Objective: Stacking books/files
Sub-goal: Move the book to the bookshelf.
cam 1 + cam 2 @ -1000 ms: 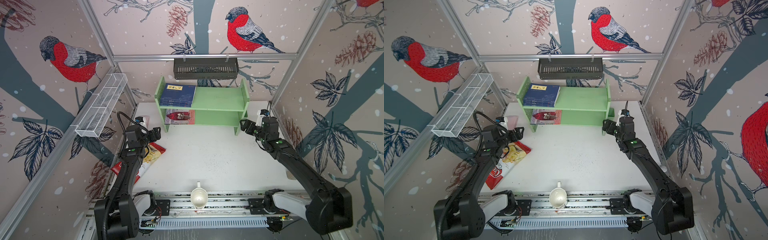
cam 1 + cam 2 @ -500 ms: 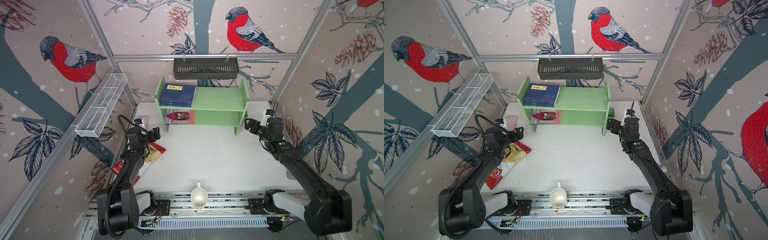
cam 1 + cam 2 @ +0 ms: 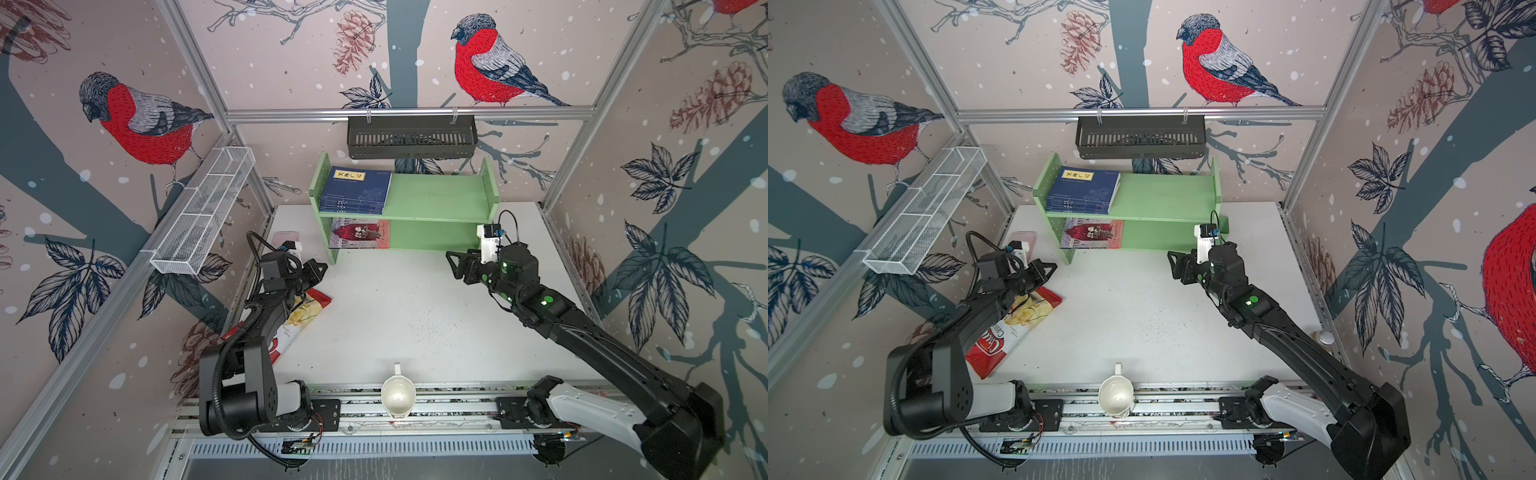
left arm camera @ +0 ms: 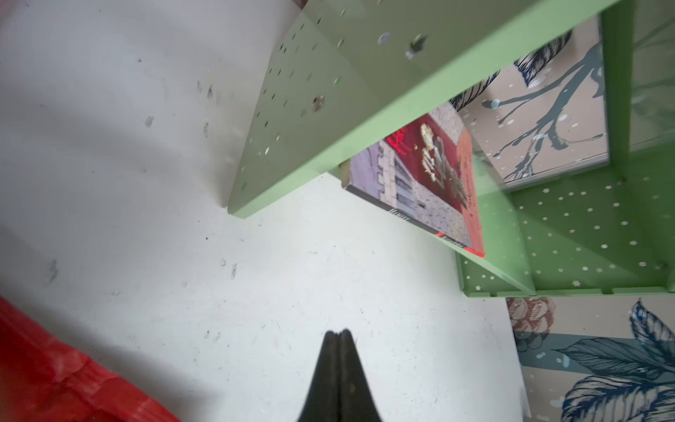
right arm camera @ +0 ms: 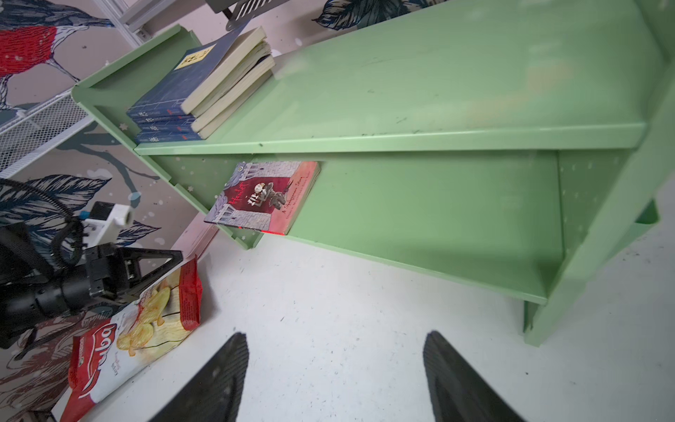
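On the top board of the green shelf [image 3: 436,195], at its left end: the navy-blue books [image 3: 356,189], stacked flat, yellow label of the uppermost facing up, spines toward the near side. From the right wrist view, four volumes in that pile, page edges slightly fanned. On the lower board, directly beneath and also at the left end: the pink-and-red book [image 3: 360,233], lying flat and alone, its near edge at the board's front lip. Shelf at the far side of the white bench [image 3: 415,316].

Left gripper [image 4: 338,333] clenched, fingertips pressed together with nothing between them. Poised above the bench just near-left of the shelf's left upright, over the far end of the red crisp bag [image 3: 1017,324]. Touching neither book.

Right gripper [image 5: 336,338] released, jaws well apart and empty. Raised above the bench in front of the shelf's right end, pointed left toward the books, well apart from them.

Pink flat case [image 3: 1023,237] on the bench at the far left, between the shelf's left upright and the wall. White cup [image 3: 398,399] at the near edge, midway between the two arm bases.
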`<state>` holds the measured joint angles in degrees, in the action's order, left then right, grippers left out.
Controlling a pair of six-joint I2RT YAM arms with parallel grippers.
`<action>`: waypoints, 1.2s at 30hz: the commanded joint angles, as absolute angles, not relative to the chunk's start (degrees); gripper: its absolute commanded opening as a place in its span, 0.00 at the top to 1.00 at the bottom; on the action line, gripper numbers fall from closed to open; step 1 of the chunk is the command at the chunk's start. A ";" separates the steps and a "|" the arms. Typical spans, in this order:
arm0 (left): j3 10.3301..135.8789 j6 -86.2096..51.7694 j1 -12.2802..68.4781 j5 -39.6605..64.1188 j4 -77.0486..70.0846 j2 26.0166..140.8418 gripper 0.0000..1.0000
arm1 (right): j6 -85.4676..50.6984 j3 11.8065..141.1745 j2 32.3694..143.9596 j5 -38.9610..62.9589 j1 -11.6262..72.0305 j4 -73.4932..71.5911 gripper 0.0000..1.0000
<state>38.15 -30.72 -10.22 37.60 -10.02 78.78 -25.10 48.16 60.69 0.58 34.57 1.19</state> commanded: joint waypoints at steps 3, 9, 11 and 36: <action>40.62 -37.20 -10.28 43.05 -17.33 85.17 1.00 | -24.87 48.43 61.60 -1.82 35.51 -0.31 0.23; 42.92 -41.59 -10.28 44.01 -23.12 90.16 1.00 | -24.18 50.02 63.01 -1.89 35.51 -0.22 0.23; 44.23 -42.82 -10.28 44.85 -24.08 91.25 1.00 | -23.86 50.47 63.34 -2.00 35.51 -0.25 0.23; 44.43 -40.10 -11.07 45.29 -21.00 87.49 1.00 | -24.54 50.04 65.48 -3.78 33.76 -0.58 0.15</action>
<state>44.82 -45.01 -10.52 45.01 -23.42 90.54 -23.83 51.22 66.59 -1.69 34.41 0.01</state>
